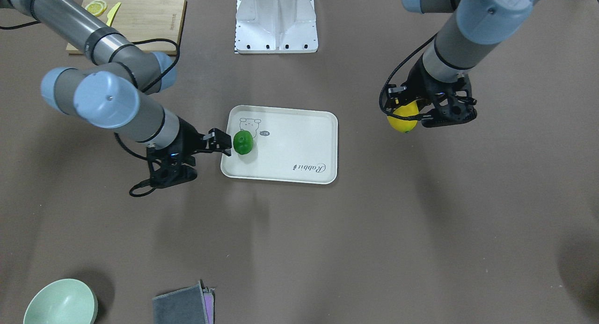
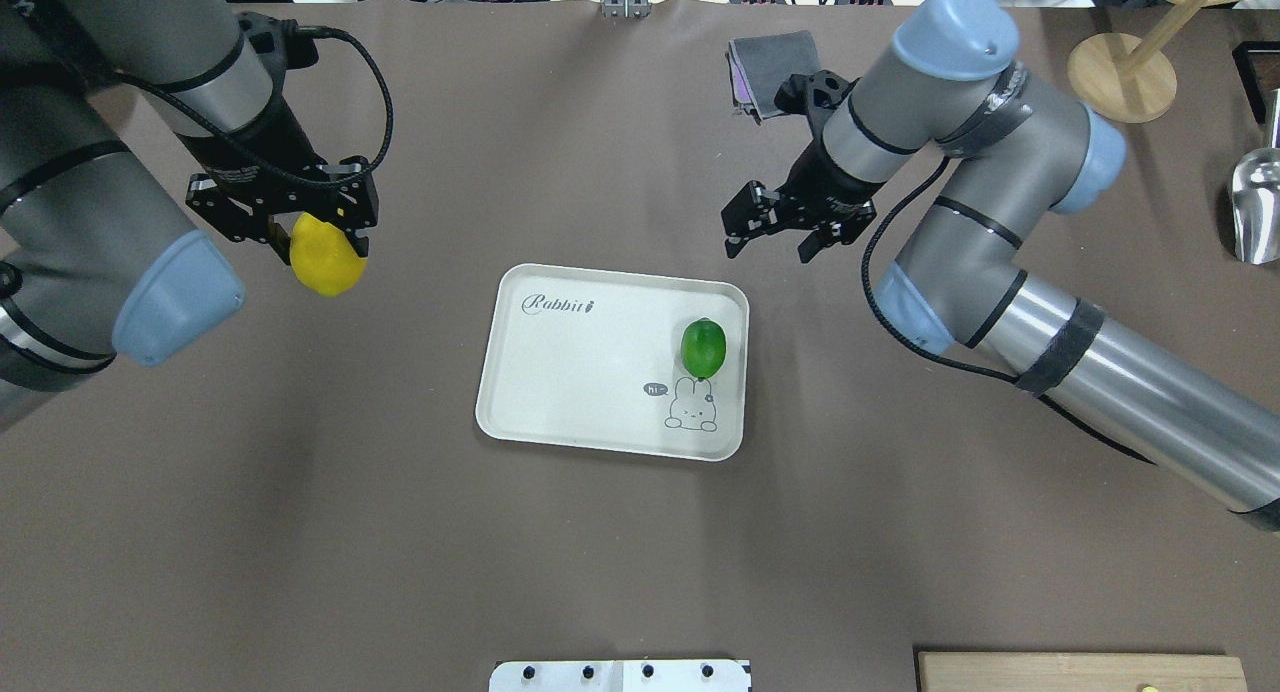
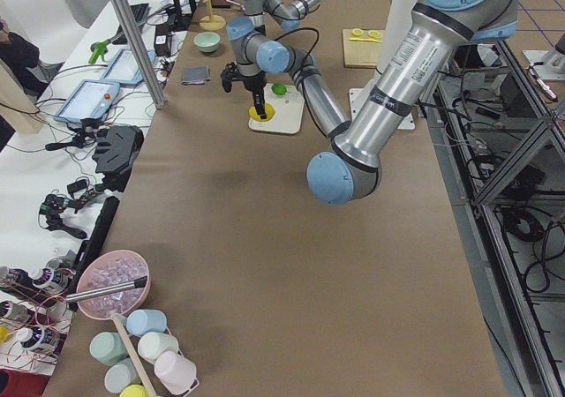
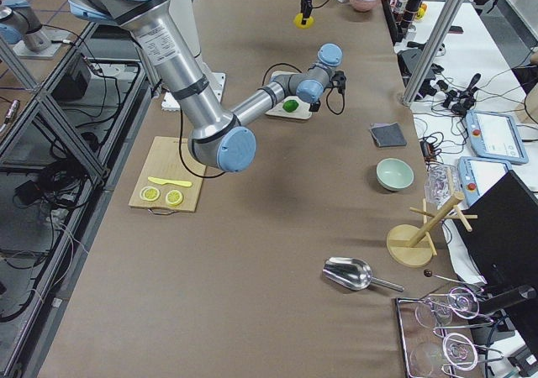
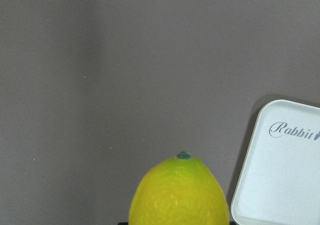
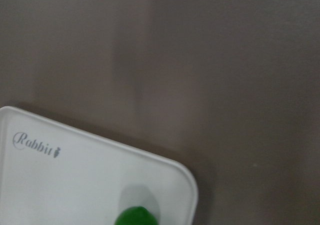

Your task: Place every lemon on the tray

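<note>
The off-white tray [image 2: 570, 372] lies mid-table; it also shows in the front view [image 1: 299, 146]. The green lemon [image 2: 703, 347] rests on the tray by the rabbit drawing, also seen in the front view [image 1: 243, 142] and at the bottom edge of the right wrist view [image 6: 136, 216]. My right gripper [image 2: 768, 247] is open and empty, raised beyond the tray's far right corner. My left gripper [image 2: 320, 252] is shut on the yellow lemon [image 2: 325, 260] and holds it above the table, left of the tray. The left wrist view shows this lemon [image 5: 179, 192] with the tray's corner [image 5: 280, 185] beside it.
A wooden cutting board [image 1: 140, 19] with lemon slices and a yellow knife lies near the robot's right side. A green bowl [image 1: 61, 303] and a grey cloth [image 1: 182, 305] sit at the far edge. A wooden stand [image 2: 1120, 62] and a metal scoop [image 2: 1255, 207] are far right.
</note>
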`<state>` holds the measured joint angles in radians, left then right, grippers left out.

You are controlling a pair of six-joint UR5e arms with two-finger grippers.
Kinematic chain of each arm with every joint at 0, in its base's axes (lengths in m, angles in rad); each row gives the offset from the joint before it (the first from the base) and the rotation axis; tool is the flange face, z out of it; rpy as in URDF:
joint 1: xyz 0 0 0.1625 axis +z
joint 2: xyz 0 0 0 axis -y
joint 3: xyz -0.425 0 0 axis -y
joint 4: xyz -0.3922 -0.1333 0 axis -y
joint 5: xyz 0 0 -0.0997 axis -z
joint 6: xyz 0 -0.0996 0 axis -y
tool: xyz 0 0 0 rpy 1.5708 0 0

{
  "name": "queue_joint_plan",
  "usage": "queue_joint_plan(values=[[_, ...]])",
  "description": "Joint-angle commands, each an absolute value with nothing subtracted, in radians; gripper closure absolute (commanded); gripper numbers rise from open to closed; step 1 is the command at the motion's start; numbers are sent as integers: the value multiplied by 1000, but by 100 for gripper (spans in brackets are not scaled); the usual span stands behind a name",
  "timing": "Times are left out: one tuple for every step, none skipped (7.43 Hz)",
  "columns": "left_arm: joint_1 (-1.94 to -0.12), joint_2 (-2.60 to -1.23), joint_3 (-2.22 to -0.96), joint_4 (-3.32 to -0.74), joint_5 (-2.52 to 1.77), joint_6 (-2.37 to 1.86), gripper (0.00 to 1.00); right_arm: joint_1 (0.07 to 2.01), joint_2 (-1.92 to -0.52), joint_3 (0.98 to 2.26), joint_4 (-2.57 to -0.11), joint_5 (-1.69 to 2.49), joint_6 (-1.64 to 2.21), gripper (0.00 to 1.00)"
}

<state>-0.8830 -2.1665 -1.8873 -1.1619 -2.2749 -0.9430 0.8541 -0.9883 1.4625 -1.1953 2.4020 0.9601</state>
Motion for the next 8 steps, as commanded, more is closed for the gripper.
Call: queue_joint_plan(values=[[-787,-2221,-1882,-1170,-2208,-1087,100,984,-1125,1470,-1190,2493,844,0],[-713,-2256,-1875,-1172,-2177,-1145,100,998,-1191,1485,-1192,2494,786,0],[-660,-2285,-1844,-1221,-2128,-1240,100,1006,-1236,1499,-1193,2491,675,0],[-628,-2292,-1813,-1303,-2102,-1334,100,1020,-1296,1549,-1193,2482,634,0],[-599,-2310,-1777,-1348,-2089,-1386,100,1020,-1372,1631,-1193,2470,603,0],[-542,-2351,-1741,-1362,-2013,-1446,100,1029,-1453,1710,-1193,2435,542,0],[-514,-2385,-1699,-1374,-1985,-1483,100,1070,-1507,1741,-1193,2433,458,0],[-512,-2393,-1639,-1449,-1983,-1523,100,1110,-1538,1749,-1193,2431,393,0]])
